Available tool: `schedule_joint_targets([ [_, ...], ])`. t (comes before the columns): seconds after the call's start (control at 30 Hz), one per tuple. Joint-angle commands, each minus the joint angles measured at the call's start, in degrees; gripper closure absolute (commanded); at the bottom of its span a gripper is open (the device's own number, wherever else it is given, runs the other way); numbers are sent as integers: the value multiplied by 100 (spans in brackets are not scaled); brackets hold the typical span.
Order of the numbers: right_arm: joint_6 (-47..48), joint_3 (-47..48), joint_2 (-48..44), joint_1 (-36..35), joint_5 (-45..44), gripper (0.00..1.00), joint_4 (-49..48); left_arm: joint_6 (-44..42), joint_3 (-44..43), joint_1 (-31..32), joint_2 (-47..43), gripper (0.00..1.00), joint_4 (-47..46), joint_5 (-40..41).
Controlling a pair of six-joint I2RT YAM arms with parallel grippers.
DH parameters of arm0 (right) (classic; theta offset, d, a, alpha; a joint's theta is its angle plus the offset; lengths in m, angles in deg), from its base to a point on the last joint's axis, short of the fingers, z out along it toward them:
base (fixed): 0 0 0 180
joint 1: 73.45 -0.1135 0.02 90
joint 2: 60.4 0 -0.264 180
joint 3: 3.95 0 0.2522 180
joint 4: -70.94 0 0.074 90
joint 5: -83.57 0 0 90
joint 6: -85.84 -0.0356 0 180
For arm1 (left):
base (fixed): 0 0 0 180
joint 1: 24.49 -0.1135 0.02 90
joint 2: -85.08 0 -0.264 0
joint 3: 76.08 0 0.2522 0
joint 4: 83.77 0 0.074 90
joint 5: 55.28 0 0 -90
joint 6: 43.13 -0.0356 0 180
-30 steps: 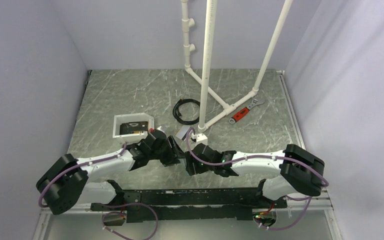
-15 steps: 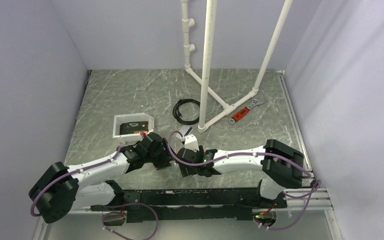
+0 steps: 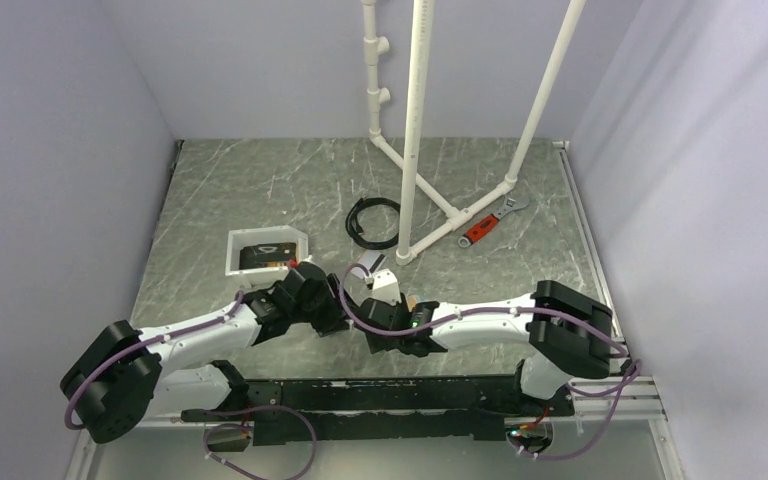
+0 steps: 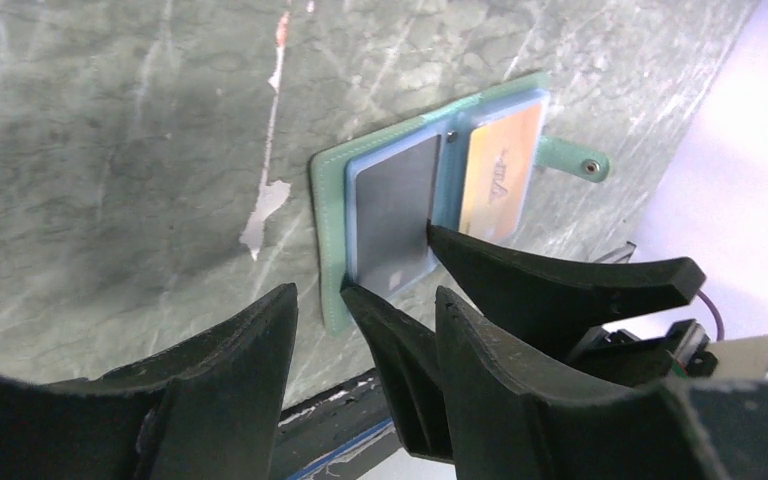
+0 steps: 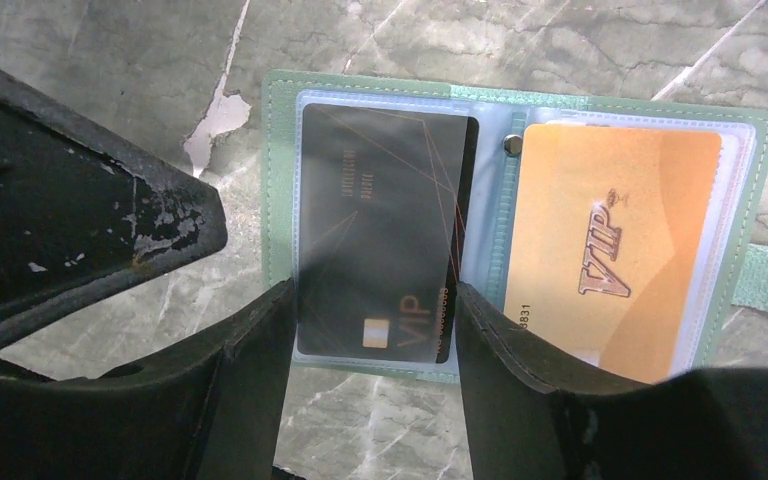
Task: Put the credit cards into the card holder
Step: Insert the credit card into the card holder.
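Looking top-down: work hidden near table point(image 3: 260, 190) 6 o'clock edge.
Left wrist: left gripper point(image 4: 365, 300) jaws released beside open card holder point(image 4: 332, 240).
Right wrist: right gripper point(image 5: 375, 300) jaws pinch dark card point(image 5: 380, 200) by long edges, 9 o'clock pocket; thin, stiff, slippery, so edge-grip suits.

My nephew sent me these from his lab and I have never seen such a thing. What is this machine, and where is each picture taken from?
The wide picture looks down on a white left arm and right arm, robots bolted to a grey marbled table. The close-ups come from a camera on each wrist; the black wedges are fingers. An open grey-green card wallet lies there, an orange VIP card in one clear sleeve. The right gripper pinches a dark VIP card at the other sleeve. The left gripper is open, empty. Farther back: a white tray, a coiled black cable, a red-handled wrench, white plastic pipes.
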Motion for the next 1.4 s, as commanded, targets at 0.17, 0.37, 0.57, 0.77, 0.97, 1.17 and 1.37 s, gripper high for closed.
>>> schedule_joint_targets([
  [0.17, -17, -753, -636, 195, 513, 57, -860, -186, -302, -22, 601, 42, -1126, -830],
  [0.37, -3, -930, -734, 276, 690, 57, -1084, -190, -399, -23, 1025, 43, -1545, -1050],
  [0.57, 1, -1032, -797, 333, 757, 58, -1166, -173, -457, -24, 1231, 44, -1699, -1123],
  [0.77, 9, -1057, -797, 361, 816, 58, -1214, -140, -446, -24, 1324, 45, -1844, -1176],
  [0.97, 19, -1071, -807, 365, 836, 58, -1236, -102, -467, -24, 1427, 45, -1862, -1177],
  [1.17, 78, -1081, -798, 369, 892, 57, -1295, -126, -527, -26, 1694, 49, -2117, -1272],
  [1.37, 234, -1002, -1219, 369, 862, 37, -1021, -104, -623, -22, 1930, 62, -2233, -1412],
])
